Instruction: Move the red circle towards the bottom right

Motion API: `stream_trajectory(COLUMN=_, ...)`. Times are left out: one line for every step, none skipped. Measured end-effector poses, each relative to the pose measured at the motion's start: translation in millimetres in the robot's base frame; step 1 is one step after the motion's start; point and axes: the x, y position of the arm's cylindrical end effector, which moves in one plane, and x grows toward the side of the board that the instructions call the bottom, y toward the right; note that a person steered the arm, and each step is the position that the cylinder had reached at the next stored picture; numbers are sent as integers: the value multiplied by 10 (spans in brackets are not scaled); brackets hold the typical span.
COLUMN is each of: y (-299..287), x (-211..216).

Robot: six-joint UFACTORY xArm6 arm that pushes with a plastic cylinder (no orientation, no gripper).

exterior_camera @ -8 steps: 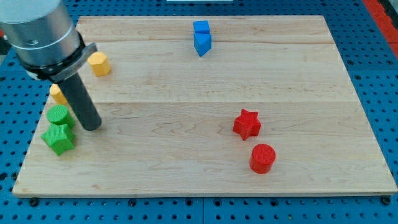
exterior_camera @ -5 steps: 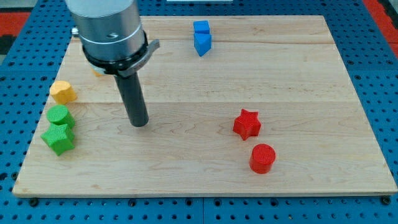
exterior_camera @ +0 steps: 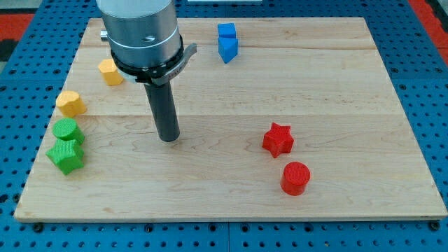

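Observation:
The red circle (exterior_camera: 295,178) lies on the wooden board (exterior_camera: 350,84) at the lower right, just below the red star (exterior_camera: 278,139). My tip (exterior_camera: 169,139) rests on the board left of centre, well to the left of both red blocks and touching no block.
A green circle (exterior_camera: 66,130) and a green star-like block (exterior_camera: 66,155) sit together at the left edge. Two yellow blocks (exterior_camera: 71,103) (exterior_camera: 110,71) lie above them. Two blue blocks (exterior_camera: 226,31) (exterior_camera: 228,49) sit together at the top centre.
My tip has slid to the right, from beside the green blocks toward the board's middle. No block has moved.

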Motion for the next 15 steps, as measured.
stream_trajectory(y=25, x=0)
stream_trajectory(y=57, x=1)
stream_trajectory(y=24, x=-65)
stream_trajectory(y=-19, x=-203)
stream_trajectory(y=-11, x=-204)
stream_trajectory(y=47, x=-204)
stream_trajectory(y=95, x=-204)
stream_trajectory(y=168, x=-204)
stream_trajectory(y=218, x=-204)
stream_trajectory(y=285, x=-201)
stream_trajectory(y=357, x=-201)
stream_trajectory(y=410, x=-201)
stream_trajectory(y=413, x=-201)
stream_trajectory(y=505, x=-2)
stream_trajectory(y=591, x=477)
